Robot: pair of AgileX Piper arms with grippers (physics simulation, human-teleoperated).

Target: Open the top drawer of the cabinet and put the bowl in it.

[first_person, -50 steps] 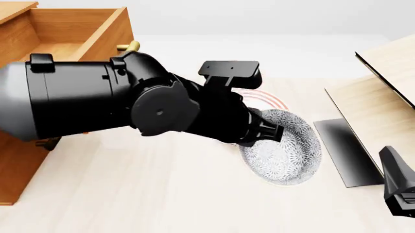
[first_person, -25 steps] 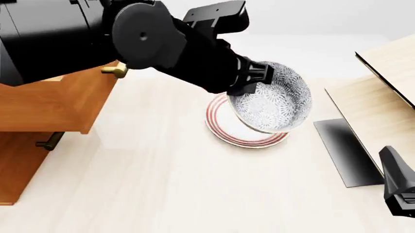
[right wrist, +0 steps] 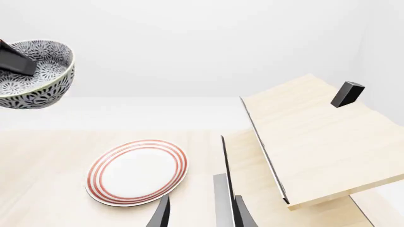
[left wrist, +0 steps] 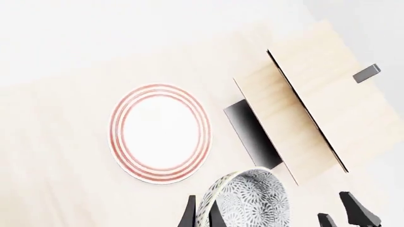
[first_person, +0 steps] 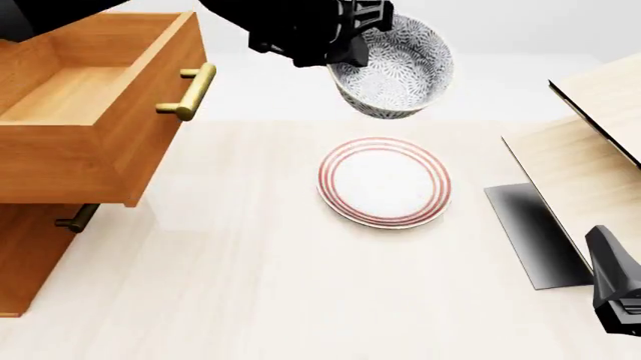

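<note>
Cabinet [first_person: 30, 255]: seen at the far left, well left of the left gripper
Top drawer [first_person: 95, 112]: pulled out, cavity exposed, brass handle facing the held bowl
Left gripper [first_person: 346, 34]: clamped on the rim of the bowl [first_person: 392, 67], which is lifted in the air
Plate [first_person: 385, 181]: set on the table, below the held bowl, apart from it
Right gripper [right wrist: 197, 215]: fingers parted, nothing between them, near the pale wooden structure [first_person: 591, 150]

Pale table [first_person: 251, 300], seemingly white backdrop.
</note>
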